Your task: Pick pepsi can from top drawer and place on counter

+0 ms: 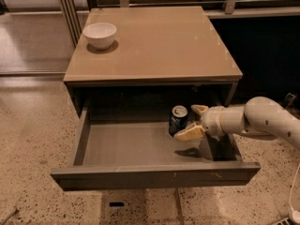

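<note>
Nearest us, the drawer [154,175] stands pulled out, its front panel at 6 o'clock and grey floor exposed. The can [177,121] stands upright on that floor, at about 2 o'clock from the floor's centre, near the back. The gripper [184,122] reaches in from 3 o'clock on the white arm [262,118], level with the can. We note the jaws spread wide, one behind the can's right side and one in front; we cannot tell whether they touch it. Above and beyond, the counter [159,46] carries a white bowl [100,34] at its 10 o'clock corner.
</note>
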You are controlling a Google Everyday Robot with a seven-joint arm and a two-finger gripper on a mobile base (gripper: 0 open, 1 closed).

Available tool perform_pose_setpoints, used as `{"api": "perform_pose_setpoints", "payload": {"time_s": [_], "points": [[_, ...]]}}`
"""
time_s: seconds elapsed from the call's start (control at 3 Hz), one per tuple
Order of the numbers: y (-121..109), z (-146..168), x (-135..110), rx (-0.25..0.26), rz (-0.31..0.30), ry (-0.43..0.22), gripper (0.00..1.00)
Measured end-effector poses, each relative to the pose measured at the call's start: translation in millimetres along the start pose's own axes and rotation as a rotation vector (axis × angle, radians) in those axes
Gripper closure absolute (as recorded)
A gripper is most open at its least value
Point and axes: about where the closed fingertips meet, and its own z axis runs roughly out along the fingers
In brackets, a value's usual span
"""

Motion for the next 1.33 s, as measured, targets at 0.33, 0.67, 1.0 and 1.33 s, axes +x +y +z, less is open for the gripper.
{"api": "perform_pose_setpoints", "payload": {"time_s": [0.33, 0.67, 1.0, 1.33], "points": [[2, 25, -9, -0.054, -0.023, -0.018, 0.17], [6, 42, -19, -0.096, -0.047, -0.032, 0.15], [6, 43, -19, -0.097, -0.047, -0.032, 0.34], [6, 43, -19, -0.097, -0.047, -0.032, 0.57]]}}
